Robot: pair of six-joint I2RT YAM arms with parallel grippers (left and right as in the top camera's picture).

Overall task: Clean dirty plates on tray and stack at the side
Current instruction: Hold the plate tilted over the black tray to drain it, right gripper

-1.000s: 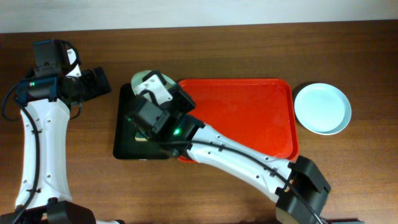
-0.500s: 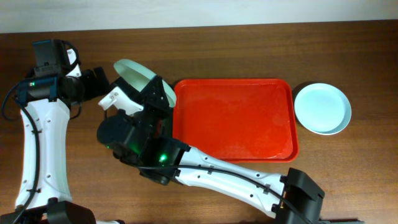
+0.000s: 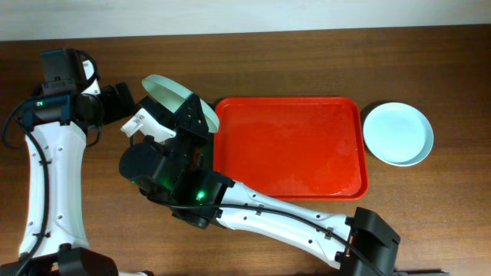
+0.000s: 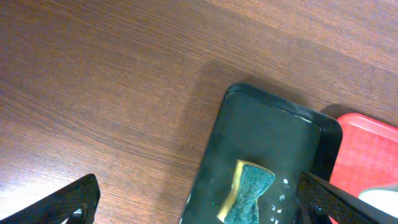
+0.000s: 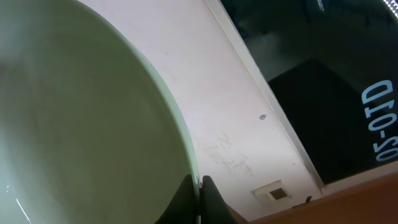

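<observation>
My right gripper (image 3: 186,110) is shut on the rim of a pale mint plate (image 3: 163,90) and holds it tilted up on edge, left of the red tray (image 3: 288,146). In the right wrist view the plate (image 5: 81,124) fills the left half, its rim pinched between the fingers (image 5: 200,188). A pale blue plate (image 3: 397,133) lies on the table right of the red tray, which holds no plates. My left gripper (image 4: 202,208) is open and empty above a black tray (image 4: 267,134); it also shows in the overhead view (image 3: 121,103).
A green and yellow sponge (image 4: 250,191) lies in the black tray, with small white specks beside it. The red tray's corner (image 4: 367,162) touches the black tray's right side. My right arm (image 3: 253,211) hides the black tray in the overhead view.
My right arm swung left off the red tray's corner and raised the mint plate on edge, then held still for the last half second. The left arm has not moved.
</observation>
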